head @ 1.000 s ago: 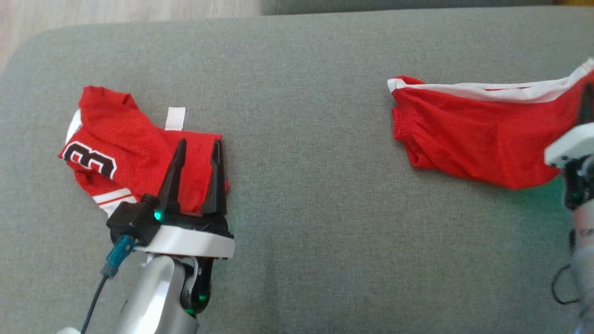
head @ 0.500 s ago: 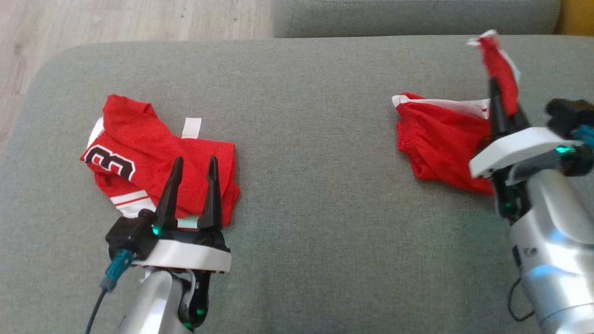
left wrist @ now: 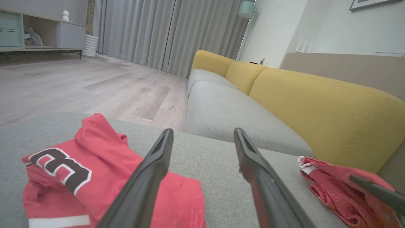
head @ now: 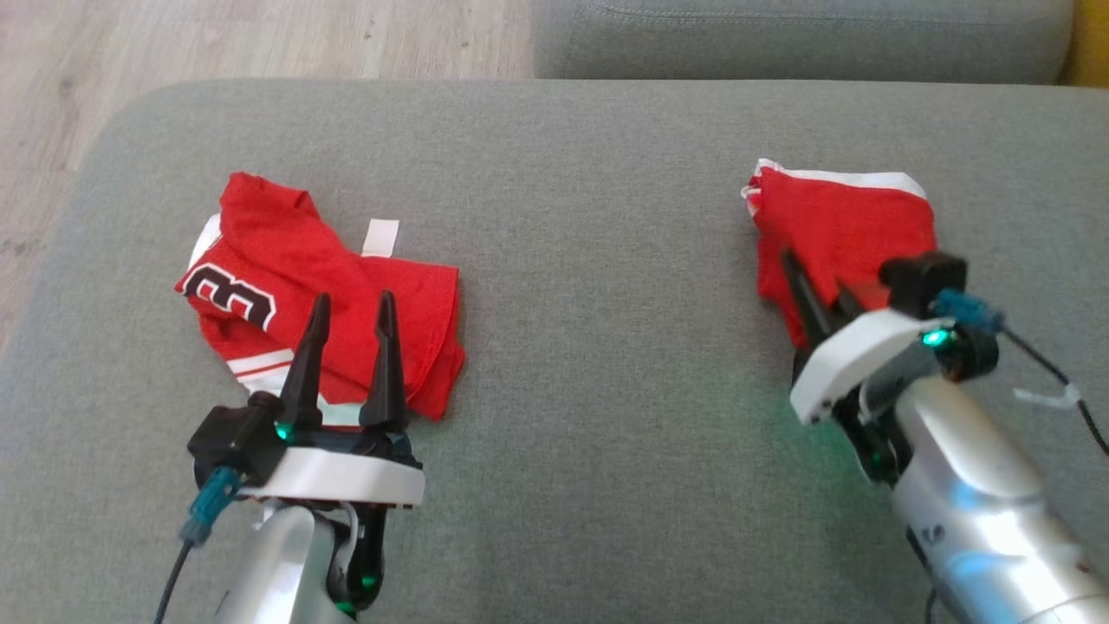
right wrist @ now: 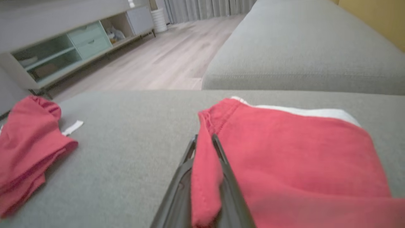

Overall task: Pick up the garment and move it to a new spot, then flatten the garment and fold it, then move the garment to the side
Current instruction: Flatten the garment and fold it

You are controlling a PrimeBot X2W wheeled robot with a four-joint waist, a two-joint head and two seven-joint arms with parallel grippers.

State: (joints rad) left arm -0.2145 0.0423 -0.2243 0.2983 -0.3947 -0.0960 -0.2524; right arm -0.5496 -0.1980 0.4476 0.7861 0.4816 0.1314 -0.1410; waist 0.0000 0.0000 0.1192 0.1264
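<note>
A: Right claw [head: 813,279], state?
B: Clamped on a thin fold of the red shorts [head: 853,221]. The shorts lie doubled over on the grey ottoman [head: 589,260], well right of the numbered jersey [head: 260,251].
A: Left claw [head: 353,299]?
B: Fingers apart, empty, hovering over the jersey's near edge.
A: Risks?
B: The pinch takes one edge only, so the slick mesh may slip free. A sideways drag could bunch the shorts and undo the fold. If the left claw dips, it could snag the jersey.

Jersey [head: 295,260] on cushion [head: 589,303] L side; shorts [head: 849,225] R side, well apart; sofa seat [head: 780,39] behind.
</note>
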